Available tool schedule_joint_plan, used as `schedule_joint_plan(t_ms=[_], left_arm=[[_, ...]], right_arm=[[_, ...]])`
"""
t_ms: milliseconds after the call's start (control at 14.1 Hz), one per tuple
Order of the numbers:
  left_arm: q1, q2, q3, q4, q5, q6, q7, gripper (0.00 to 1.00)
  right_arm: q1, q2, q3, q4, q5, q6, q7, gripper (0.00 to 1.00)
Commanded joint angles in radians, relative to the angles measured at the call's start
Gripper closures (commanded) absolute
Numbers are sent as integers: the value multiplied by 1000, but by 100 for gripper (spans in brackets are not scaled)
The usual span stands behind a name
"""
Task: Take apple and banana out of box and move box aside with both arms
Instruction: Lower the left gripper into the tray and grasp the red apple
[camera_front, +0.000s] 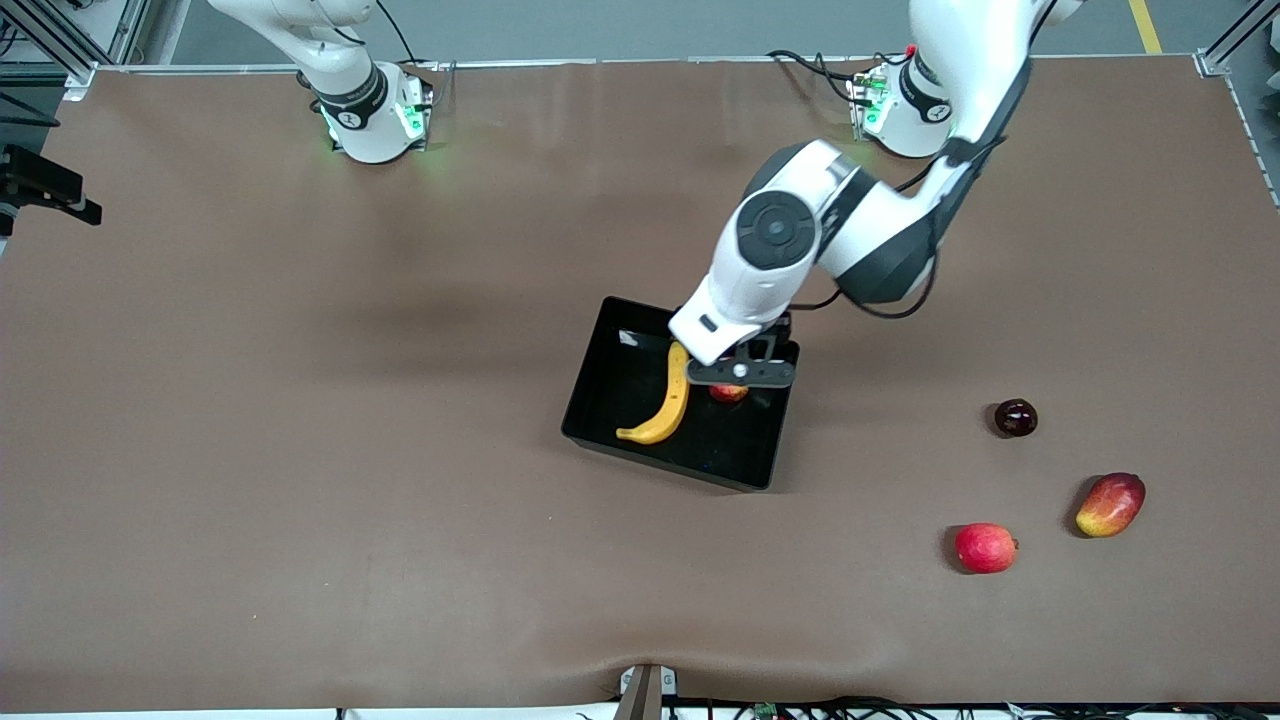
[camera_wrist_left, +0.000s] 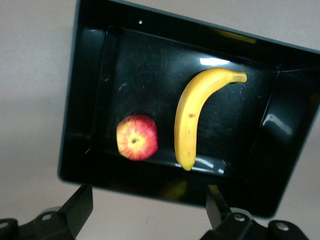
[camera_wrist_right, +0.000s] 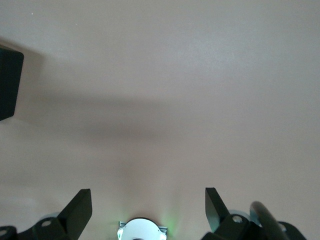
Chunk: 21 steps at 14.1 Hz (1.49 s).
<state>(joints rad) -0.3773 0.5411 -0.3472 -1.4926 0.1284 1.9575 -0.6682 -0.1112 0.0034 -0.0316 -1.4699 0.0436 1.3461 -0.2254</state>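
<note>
Two fruits in box (camera_front: 600, 400), apple (camera_wrist_left: 137, 137) under left gripper's (camera_wrist_left: 149, 210) wide fingers (camera_wrist_left: 80, 205)

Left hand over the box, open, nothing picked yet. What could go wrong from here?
1. The apple and banana lie side by side in the box; the open left hand above them could bump the banana while closing on the apple.
2. The apple is round and may roll away from the fingers.
3. The box is loose on the table, so a push on its wall could shift it.
</note>
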Motion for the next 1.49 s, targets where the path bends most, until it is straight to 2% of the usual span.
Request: schedule_joint_plan(t_ms=[0,214,356,498,712,996,1068,1139,1281,1423], left_arm=[[-15,45,8,42,83,-3,-22,0],[-11,105,10,32,100,-2,-45,0],[-14,143,10,29,160,4,-117,0],[-8,161,10,14,166,14,-168,0],[0,180,10,-27,172,96,-208,0],[1,221,10,-35,172,144,-254,0],[0,223,10,-37,172,144,-260,4],[0,220,10,-50,172,144,-261,33],[3,211,10,-52,172,135,-261,99],[-3,179,10,-44,172,123,-260,100]], right_arm=[[-27,15,15,6,15,-10,-11,0],[-28,27,13,6,13,-18,-11,0],[-28,27,13,6,13,-22,-11,0],[-28,27,13,6,13,-22,-11,0],[-28,29,13,6,12,-22,-15,0],[-28,30,13,5,10,-22,-15,0],[-28,35,13,5,10,-22,-12,0],[-30,39,13,5,10,-22,-11,0],[-34,41,13,5,10,-21,-3,0],[-31,41,13,5,10,-24,0,0]])
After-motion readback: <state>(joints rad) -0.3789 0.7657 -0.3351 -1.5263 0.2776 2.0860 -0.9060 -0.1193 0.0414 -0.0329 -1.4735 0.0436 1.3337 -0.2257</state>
